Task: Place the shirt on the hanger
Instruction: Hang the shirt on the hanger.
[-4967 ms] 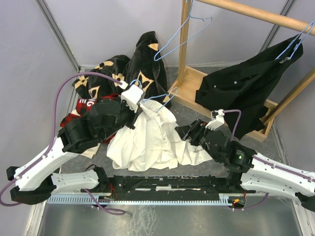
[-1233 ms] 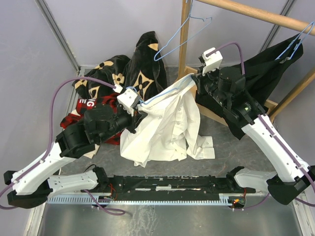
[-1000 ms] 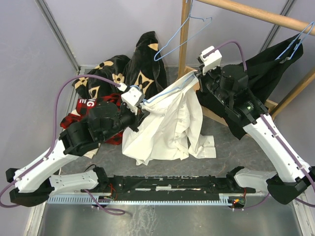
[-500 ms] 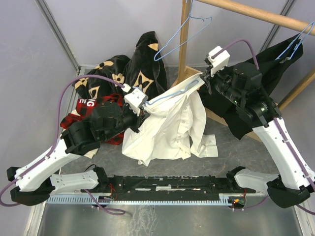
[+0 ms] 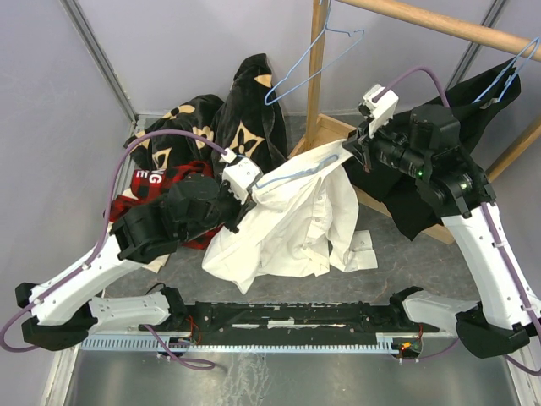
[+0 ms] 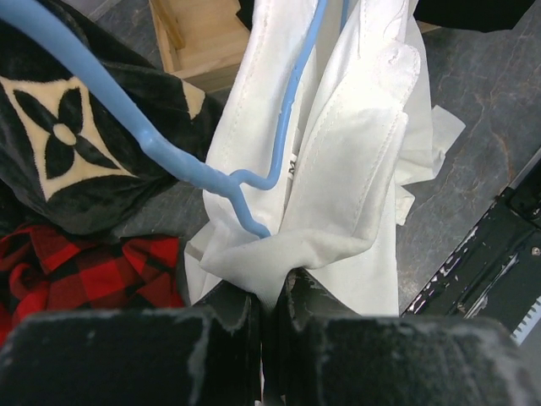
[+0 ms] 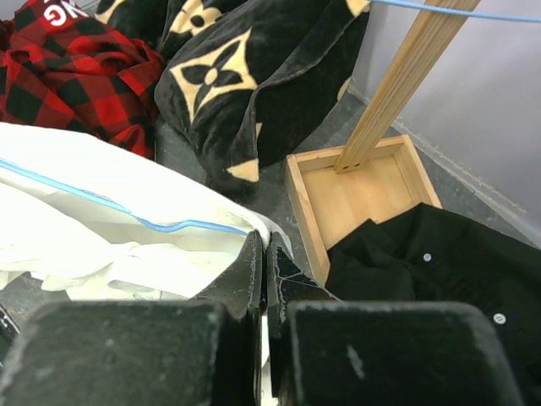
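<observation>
Two hands had the white shirt (image 5: 287, 228) strung up between them. It was lifted off the grey worktop (image 5: 406, 262), its top edge pulled into a taut line from left to right. The rest sagged in crumpled folds, with the tails and a cuff trailing onto the surface. The cloth was thin, its stitched seams showing, and the light-blue hanger (image 6: 293, 93) ran right inside it. One wire arm lay along the stretched edge, and its bent end poked out just above the left fingers.

The left hand (image 6: 270, 296) was pressed nearly together, pinching a fold of the shirt at the low end. The right hand (image 7: 265, 254), higher up and over by the rack, was squeezed tight on the shirt's other edge, blue wire running just beside its tips.

Behind the left arm a black garment (image 5: 245, 110) with tan flower marks lay heaped toward the back wall, and a red-and-black plaid shirt (image 5: 173, 179) was bunched beside it. A wooden post (image 5: 317, 68) stood just behind the stretched shirt, with a second hanger (image 5: 296, 83) dangling by it. A black shirt (image 7: 423, 254) hung below the rail (image 5: 439, 25), right behind the right arm.

At the post's foot sat a shallow wooden tray (image 7: 355, 194). The post rose from its far side and the black shirt lay over its near corner.
</observation>
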Controlling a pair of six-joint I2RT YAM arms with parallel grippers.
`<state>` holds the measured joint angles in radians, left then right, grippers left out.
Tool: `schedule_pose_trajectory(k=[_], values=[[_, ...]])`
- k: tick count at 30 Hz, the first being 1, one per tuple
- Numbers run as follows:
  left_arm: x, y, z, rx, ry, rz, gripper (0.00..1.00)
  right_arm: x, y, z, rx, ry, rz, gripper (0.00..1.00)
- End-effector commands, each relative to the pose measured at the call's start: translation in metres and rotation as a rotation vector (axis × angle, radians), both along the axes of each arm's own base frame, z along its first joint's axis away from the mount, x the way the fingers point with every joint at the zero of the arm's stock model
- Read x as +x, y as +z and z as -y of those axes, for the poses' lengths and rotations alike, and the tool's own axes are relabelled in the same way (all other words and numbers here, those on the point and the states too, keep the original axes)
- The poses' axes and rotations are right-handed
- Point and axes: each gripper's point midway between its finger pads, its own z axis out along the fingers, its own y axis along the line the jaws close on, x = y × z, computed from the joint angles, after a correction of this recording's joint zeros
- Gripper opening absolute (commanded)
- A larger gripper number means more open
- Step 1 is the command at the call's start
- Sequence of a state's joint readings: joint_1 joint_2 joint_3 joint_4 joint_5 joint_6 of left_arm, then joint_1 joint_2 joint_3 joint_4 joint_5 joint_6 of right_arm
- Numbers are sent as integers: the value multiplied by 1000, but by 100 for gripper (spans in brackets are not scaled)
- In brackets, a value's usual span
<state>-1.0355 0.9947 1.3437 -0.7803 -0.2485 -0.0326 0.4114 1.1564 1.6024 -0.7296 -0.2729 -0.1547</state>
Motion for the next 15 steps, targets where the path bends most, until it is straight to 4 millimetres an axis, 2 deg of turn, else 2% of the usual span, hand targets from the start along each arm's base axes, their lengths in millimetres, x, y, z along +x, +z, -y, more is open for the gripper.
schedule_pose_trajectory(k=[1,10,15], values=[[-4,-6,-15,101,-25,6,3,9,29,11,9,-42,91,0],[-1,-10,0,110,-56,1,3,4,27,-12,90,32,32,0],[2,-4,2,89,-45,14,3,-4,20,-37,138,98,-21,0]])
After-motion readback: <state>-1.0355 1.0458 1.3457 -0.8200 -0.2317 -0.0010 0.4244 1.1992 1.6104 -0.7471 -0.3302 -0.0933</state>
